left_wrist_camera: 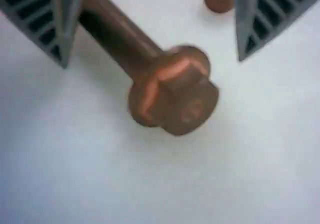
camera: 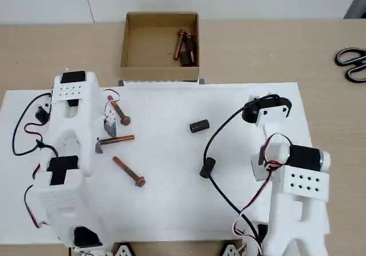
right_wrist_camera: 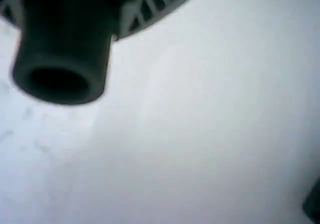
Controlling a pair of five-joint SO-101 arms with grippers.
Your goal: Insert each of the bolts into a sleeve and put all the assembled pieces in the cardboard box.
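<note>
The left end effector (left_wrist_camera: 152,61) stands open, a bolt (left_wrist_camera: 172,91) lying between its fingers (left_wrist_camera: 45,19). The right end effector (camera: 261,108) grips a sleeve (right_wrist_camera: 60,59).

- bolt (left_wrist_camera: 172,96): coppery brown, with a brighter orange sheen along the head's edges
- second bolt (camera: 118,112) and third bolt (camera: 128,172): the same copper tone
- sleeve (right_wrist_camera: 60,59) and other sleeve (camera: 199,126): plain black
- cardboard box (camera: 131,44): plain tan brown; assembled pieces (camera: 186,46) inside are copper with dark parts
- sheet (camera: 171,204): plain white
- table (camera: 257,44): pale beige with a faint wood grain
- left arm (camera: 71,130) and right arm (camera: 300,204): white shells, black motors
- left gripper (left_wrist_camera: 152,61): grey fingers (left_wrist_camera: 35,14) patterned with dark slats
- cable (camera: 223,190): black
- scissors (camera: 351,62): black handles
</note>
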